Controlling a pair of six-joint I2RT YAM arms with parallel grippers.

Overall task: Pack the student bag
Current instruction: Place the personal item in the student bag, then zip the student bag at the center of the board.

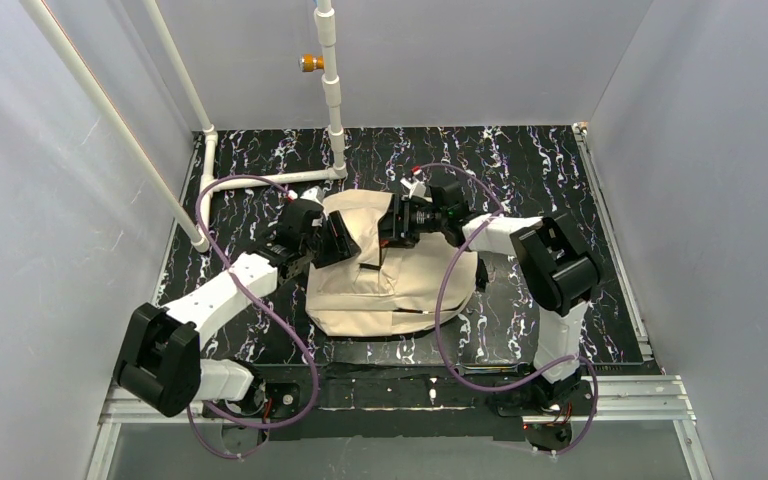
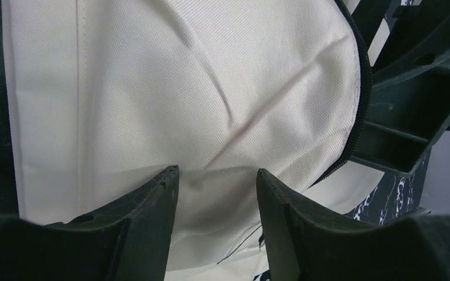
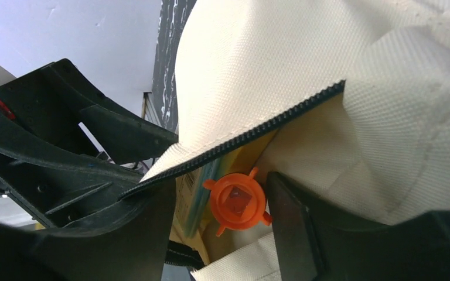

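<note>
The beige student bag lies in the middle of the table with its top flap raised. My left gripper is at the flap. In the left wrist view its jaws stand apart with the bag's fabric against the tips. My right gripper is at the bag's mouth and open. A round orange plastic piece sits between its fingers, against the right one, below the black zip. Coloured book edges show inside the bag.
The table is black with white marbling, and grey walls close it in on three sides. A white pipe frame with an orange knob stands at the back left. A metal rail runs along the near edge.
</note>
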